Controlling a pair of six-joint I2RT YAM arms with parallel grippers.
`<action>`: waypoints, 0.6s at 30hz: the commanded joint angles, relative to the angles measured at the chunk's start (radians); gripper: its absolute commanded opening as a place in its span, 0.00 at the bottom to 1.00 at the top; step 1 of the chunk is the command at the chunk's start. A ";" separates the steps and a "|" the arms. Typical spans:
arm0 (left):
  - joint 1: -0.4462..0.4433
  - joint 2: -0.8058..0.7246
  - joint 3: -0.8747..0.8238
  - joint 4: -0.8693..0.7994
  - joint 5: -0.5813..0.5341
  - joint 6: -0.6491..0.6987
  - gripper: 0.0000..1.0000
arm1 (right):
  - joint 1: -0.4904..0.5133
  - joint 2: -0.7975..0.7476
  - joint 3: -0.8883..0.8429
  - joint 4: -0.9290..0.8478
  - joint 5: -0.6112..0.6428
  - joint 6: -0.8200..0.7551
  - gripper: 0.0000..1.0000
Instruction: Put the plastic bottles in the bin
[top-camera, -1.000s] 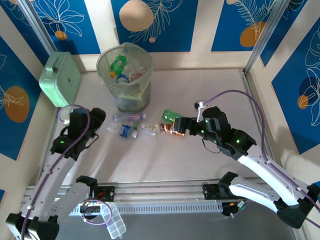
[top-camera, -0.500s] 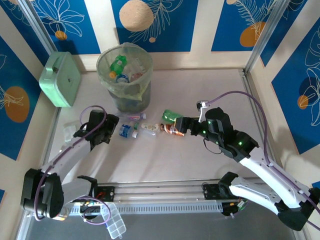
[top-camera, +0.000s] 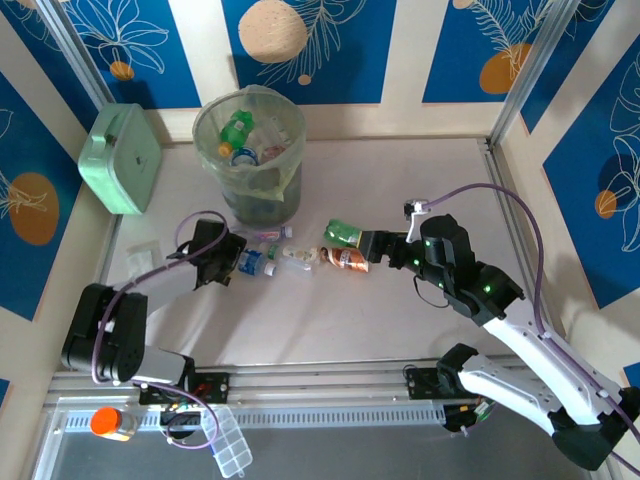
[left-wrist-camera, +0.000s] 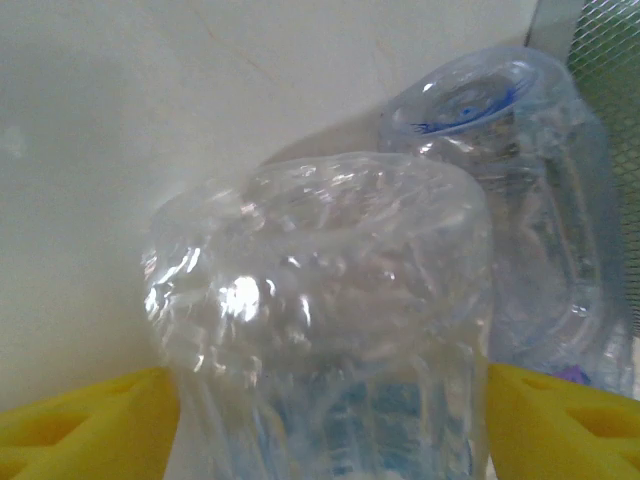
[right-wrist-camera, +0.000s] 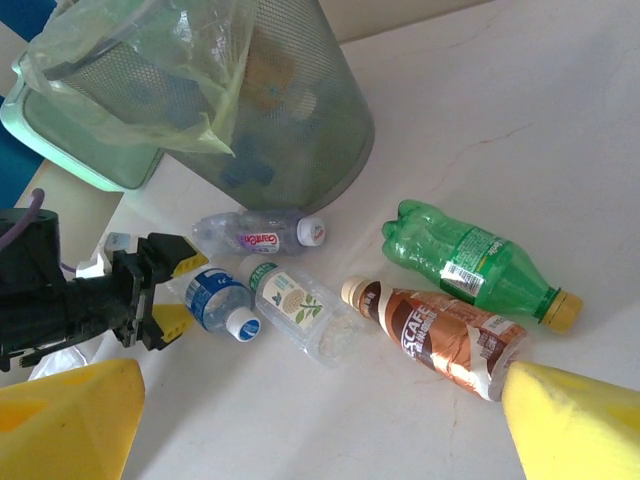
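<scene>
Clear bottle (left-wrist-camera: 320, 330) near the bin (top-camera: 262, 200): your left end effector (top-camera: 230, 262) has arrived, fingers (left-wrist-camera: 70, 430) open astride it, seemingly ungripped; grasp next.

Two robot arms. The left arm (top-camera: 150, 290) and right arm (top-camera: 540, 350) have white link shells and black joint housings. A purple cable (top-camera: 480, 187) trails behind the left tool (top-camera: 232, 260) and the right tool (top-camera: 368, 245). Blocky yellow fingers (right-wrist-camera: 70, 415). Small green lights (top-camera: 487, 291) sit behind the right tool.

Overhead plus wrist close-ups, bottles (top-camera: 253, 262) shared
</scene>
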 joint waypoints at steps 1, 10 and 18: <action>-0.007 0.027 -0.010 0.042 0.013 0.000 0.73 | -0.009 -0.016 -0.012 -0.007 -0.022 -0.008 0.93; -0.007 -0.023 -0.029 -0.015 -0.021 0.029 0.58 | -0.018 -0.031 -0.005 -0.021 -0.023 -0.012 0.93; -0.007 -0.169 -0.046 -0.106 -0.013 0.046 0.57 | -0.018 -0.031 -0.003 -0.017 -0.037 -0.004 0.92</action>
